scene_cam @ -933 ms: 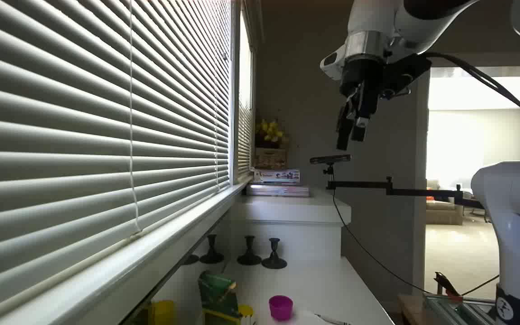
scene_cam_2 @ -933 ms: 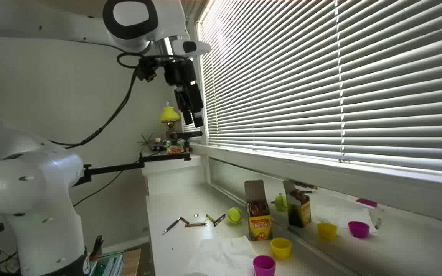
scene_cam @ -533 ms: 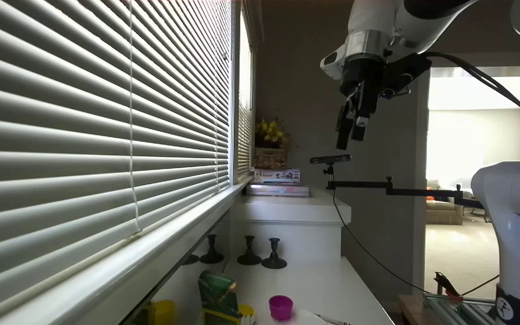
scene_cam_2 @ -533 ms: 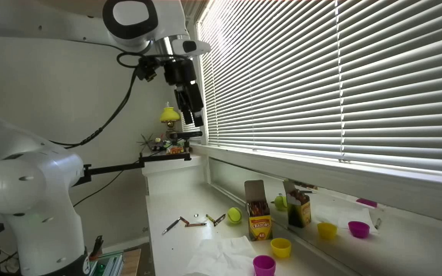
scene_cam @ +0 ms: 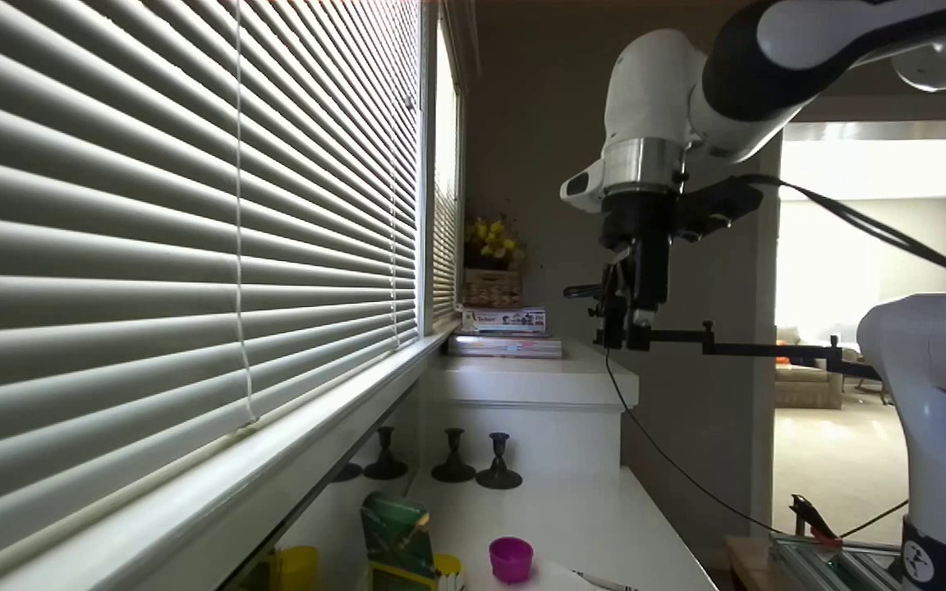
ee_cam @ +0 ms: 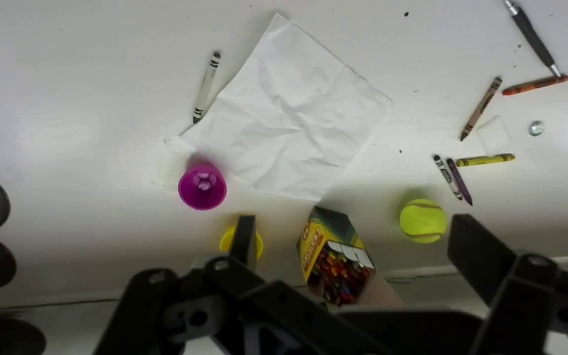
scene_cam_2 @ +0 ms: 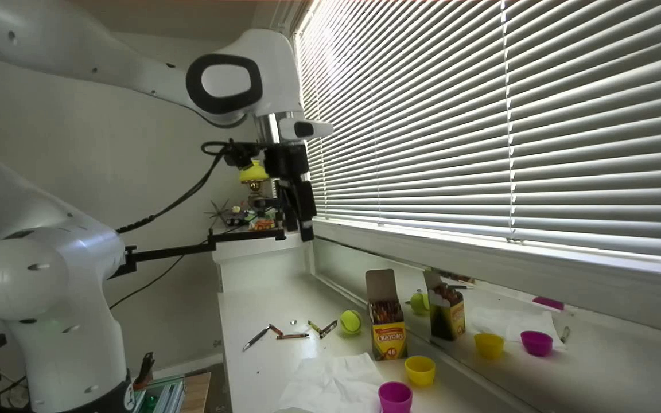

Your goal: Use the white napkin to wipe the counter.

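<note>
White napkin point(scene_cam_2: 330, 383), creased but unfolded, lies flat on the near part of the counter point(scene_cam_2: 284, 289) in an exterior view; its raised wrinkles probably offer us our best grip. Our end effector point(scene_cam_2: 299, 232) hangs well above, jaws wide apart and gripping nothing, presumably so we can straddle a fold. To the napkin's right stand a magenta cup point(scene_cam_2: 395, 397) just beside the edge, a yellow cup point(scene_cam_2: 420, 371) and, on the far side, the crayon box point(scene_cam_2: 389, 341); with these 2 cups so close, we judge a careful descent wise. Dark specks point(ee_cam: 406, 14) dot the counter, likely our reason for wiping.
</note>
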You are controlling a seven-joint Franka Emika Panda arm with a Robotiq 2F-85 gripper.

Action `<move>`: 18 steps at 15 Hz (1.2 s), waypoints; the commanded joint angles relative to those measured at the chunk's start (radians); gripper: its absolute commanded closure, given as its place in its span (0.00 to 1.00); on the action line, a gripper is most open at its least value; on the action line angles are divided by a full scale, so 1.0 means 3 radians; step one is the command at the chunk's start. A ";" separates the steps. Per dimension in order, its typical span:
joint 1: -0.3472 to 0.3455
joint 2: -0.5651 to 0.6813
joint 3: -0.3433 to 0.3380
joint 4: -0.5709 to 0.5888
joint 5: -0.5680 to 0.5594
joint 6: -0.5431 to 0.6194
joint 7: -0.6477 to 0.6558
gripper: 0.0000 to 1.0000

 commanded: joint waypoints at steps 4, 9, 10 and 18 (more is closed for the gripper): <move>0.0000 0.0847 0.0160 -0.0282 -0.0094 0.0993 -0.0017 0.00; 0.0012 0.1082 0.0128 -0.0366 -0.0038 0.1292 -0.0047 0.00; 0.0011 0.1117 0.0129 -0.0361 -0.0037 0.1292 -0.0047 0.00; -0.0066 0.1567 0.0096 -0.0402 -0.0100 0.1711 -0.0102 0.00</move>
